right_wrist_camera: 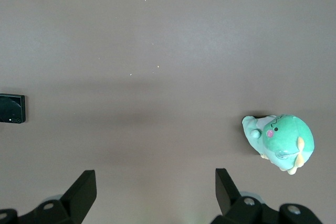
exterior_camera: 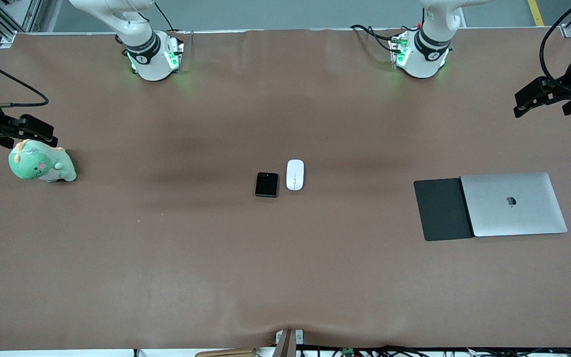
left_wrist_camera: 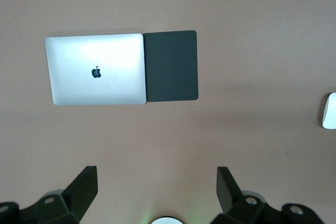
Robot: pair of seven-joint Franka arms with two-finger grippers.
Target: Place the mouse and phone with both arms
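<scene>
Mouse, phone edge-cropped

A closed silver laptop overlaps a black mouse pad; a green plush toy sits well apart

Mouse showing glossy white plastic; phone looking smooth, glossy black. Laptop w/ matt brushed metal lid. Pad looking matt dark. Toy looking soft plush cloth. Table wearing matt brown cover.
</scene>
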